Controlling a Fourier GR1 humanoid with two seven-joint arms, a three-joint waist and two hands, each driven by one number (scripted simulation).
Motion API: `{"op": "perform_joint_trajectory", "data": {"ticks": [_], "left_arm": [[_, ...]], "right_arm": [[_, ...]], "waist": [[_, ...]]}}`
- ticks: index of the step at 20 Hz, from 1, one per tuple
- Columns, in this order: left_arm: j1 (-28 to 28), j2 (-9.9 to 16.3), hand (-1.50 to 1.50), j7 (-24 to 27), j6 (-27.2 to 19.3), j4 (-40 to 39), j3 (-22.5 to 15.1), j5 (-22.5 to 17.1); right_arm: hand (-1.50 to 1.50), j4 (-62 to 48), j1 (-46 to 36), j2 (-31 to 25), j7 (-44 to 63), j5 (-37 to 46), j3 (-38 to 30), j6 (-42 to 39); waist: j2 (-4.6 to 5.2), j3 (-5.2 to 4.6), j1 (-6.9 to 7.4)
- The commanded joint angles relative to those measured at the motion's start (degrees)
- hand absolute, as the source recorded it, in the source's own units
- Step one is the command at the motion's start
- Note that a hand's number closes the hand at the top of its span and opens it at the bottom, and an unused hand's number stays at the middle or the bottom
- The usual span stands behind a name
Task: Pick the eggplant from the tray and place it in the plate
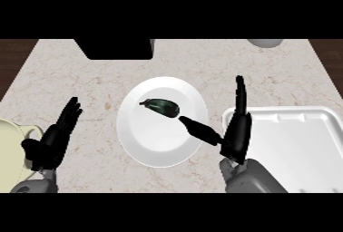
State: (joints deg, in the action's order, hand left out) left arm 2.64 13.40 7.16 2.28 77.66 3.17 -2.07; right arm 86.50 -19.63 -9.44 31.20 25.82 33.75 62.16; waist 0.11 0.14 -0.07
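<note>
Now, going from left to right: a pale cream vessel (12, 136) is sitting at the worktop's (94, 90) left edge, only partly showing. Just beside it the left hand (52, 138) is resting open, its black fingers straight and pointing away from the robot.

In the middle, a smooth white plate (157, 145) is lying on the beige, marble-veined stone. The eggplant (161, 106) is lying in the plate's upper half, small, dark green-black and glossy, its long axis running from upper left to lower right, stem end at the left.

To its lower right, the right hand (231, 136) is standing open at the plate's right rim, fingers (239, 97) straight and together, holding nothing. Its thumb is pointing up-left at the eggplant, with the tip just beside the near end; whether they are touching is unclear. This hand is much nearer than the left.

At far right, the white tray (295, 145) is showing rounded corners and a raised rim. Judging from this, the placing looks done.
</note>
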Motion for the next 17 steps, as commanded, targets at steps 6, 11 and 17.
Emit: {"op": "perform_joint_trajectory", "data": {"ticks": [6, 11, 17], "left_arm": [[1.22, -0.58, 0.00, 1.67, 0.66, -3.19, 0.01, 0.99], [1.08, -1.39, 0.00, -2.76, -0.13, 1.41, -0.22, 0.89], [-0.16, 0.13, 0.00, 0.91, 1.87, -0.71, 1.94, 1.28]], "right_arm": [[-1.50, 12.72, 18.13, -13.15, -29.14, -24.42, -2.86, -8.06], [-1.50, 5.22, 24.35, -10.96, -44.50, -31.76, -9.02, -17.19], [-1.50, -0.09, 28.22, -10.46, -55.45, -35.34, -17.44, -24.71]], "waist": [[0.05, 0.01, -0.27], [-0.08, -0.05, -0.09], [-0.13, -0.12, -0.06]]}}
